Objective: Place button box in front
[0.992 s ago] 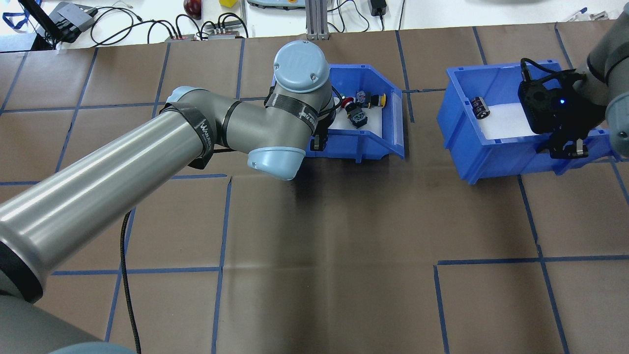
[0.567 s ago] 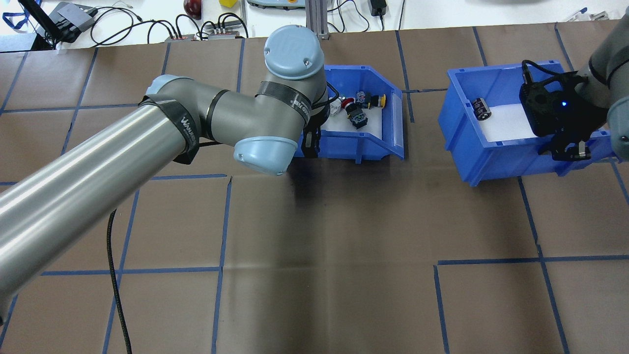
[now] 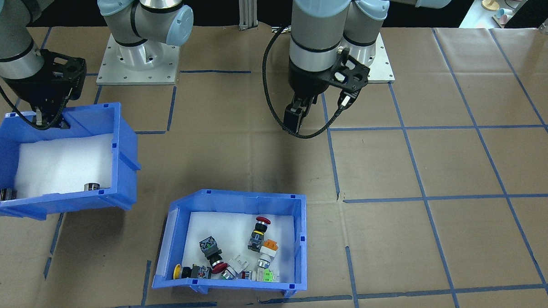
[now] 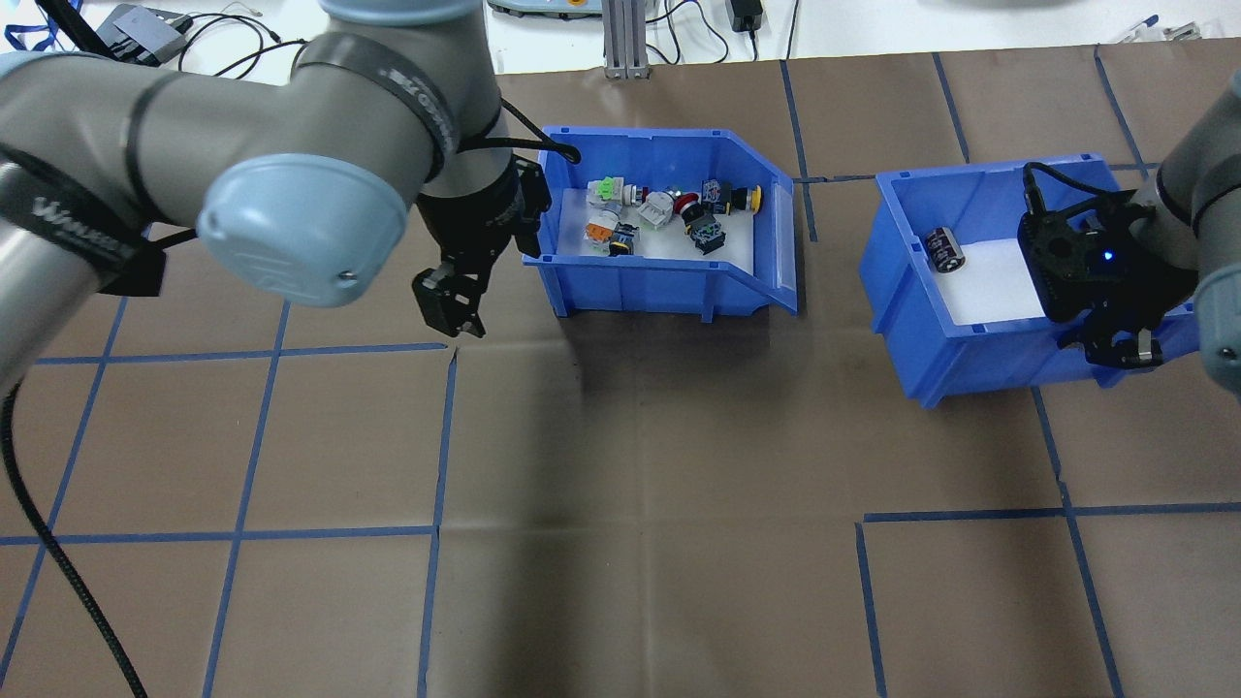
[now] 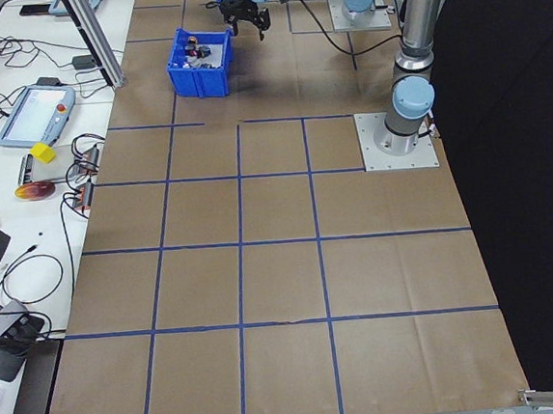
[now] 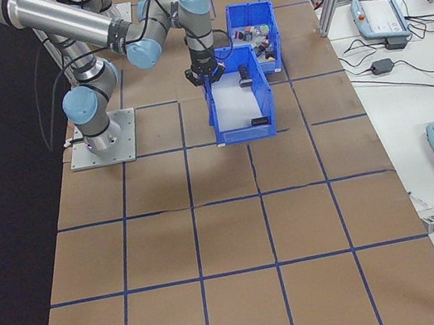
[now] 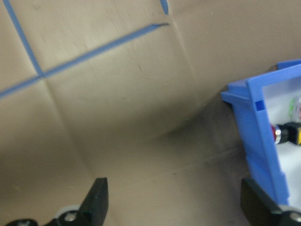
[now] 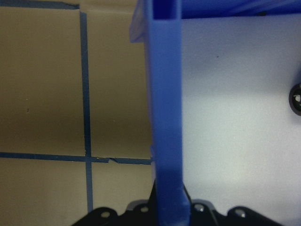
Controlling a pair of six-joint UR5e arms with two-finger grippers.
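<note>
Compared with the overhead view a second ago, we note that the left arm has pulled back from the button box (image 4: 669,233). Its wrist covered the box's left half then; now the whole interior is exposed, and the green, orange and white switches that were hidden are visible. The box itself has not shifted against the blue tape lines. The second blue bin (image 4: 970,281) has moved slightly toward the robot, with the right gripper (image 4: 1125,341) on its near wall.

We find the left gripper (image 4: 449,302) off the box's left end, toward the robot, near but not touching the box. In the left wrist view its fingertips (image 7: 96,200) stand spread wide over bare brown paper, with only the corner of the button box (image 7: 261,136) at the right edge. It grips nothing.

In the front-facing view the button box (image 3: 239,205) lies well apart from the left gripper (image 3: 300,114), on the side away from the robot's base. Its switches (image 3: 234,255) are gathered along the wall farthest from the gripper.

The right gripper (image 3: 49,120) is pinched on the near wall of the second blue bin (image 3: 123,150). The right wrist view shows that wall (image 8: 167,117) running straight between the jaws. A dark capacitor (image 4: 945,247) lies on this bin's white liner.
</note>
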